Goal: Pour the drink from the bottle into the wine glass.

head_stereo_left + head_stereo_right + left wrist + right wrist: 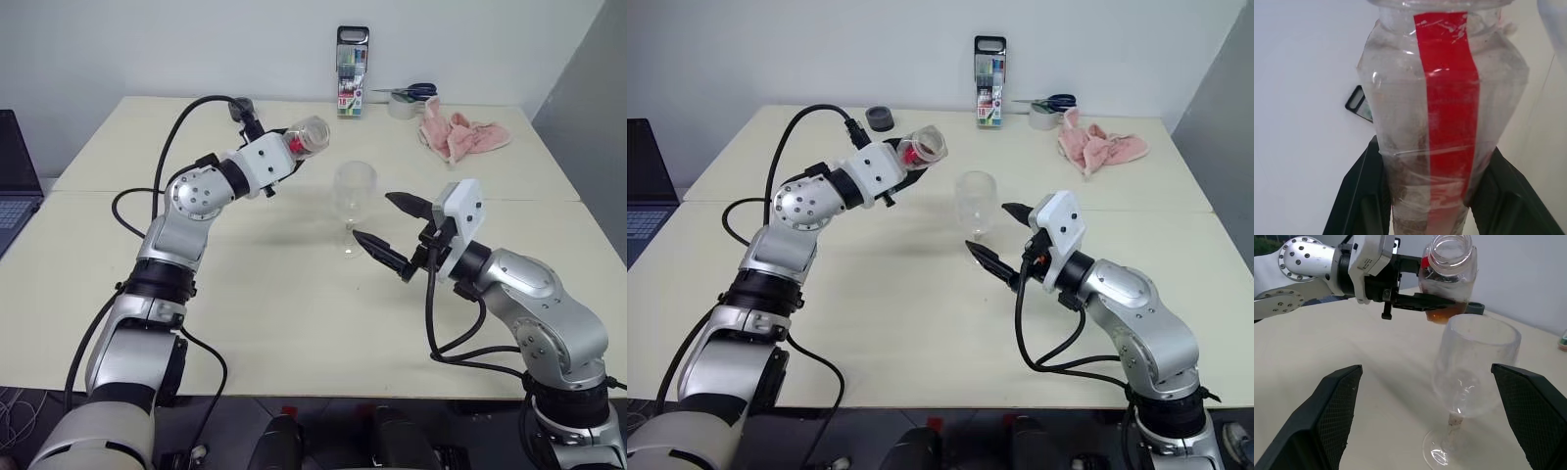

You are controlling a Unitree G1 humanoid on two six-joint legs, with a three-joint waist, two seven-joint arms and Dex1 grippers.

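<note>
In the left eye view, the left gripper [290, 147] is clamping the uncapped bottle [310, 135], tilted toward the wine glass [353, 192] standing on the tabletop [294, 323]. In the right wrist view, the right gripper [1440, 416] is standing wide apart short of the glass, not touching; the drink [1442, 316] is sitting inside the bottle. The glass looks empty, so the pouring itself is left.

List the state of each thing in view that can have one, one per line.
bottle: uncapped, held tilted above the table beside the glass, mouth not yet over the rim
drink: inside the bottle, none poured
wine glass: upright on the table, empty
left gripper: shut on the bottle
right gripper: open, both fingertips short of the glass, not touching
pink cloth: crumpled
pen case: standing upright
</note>
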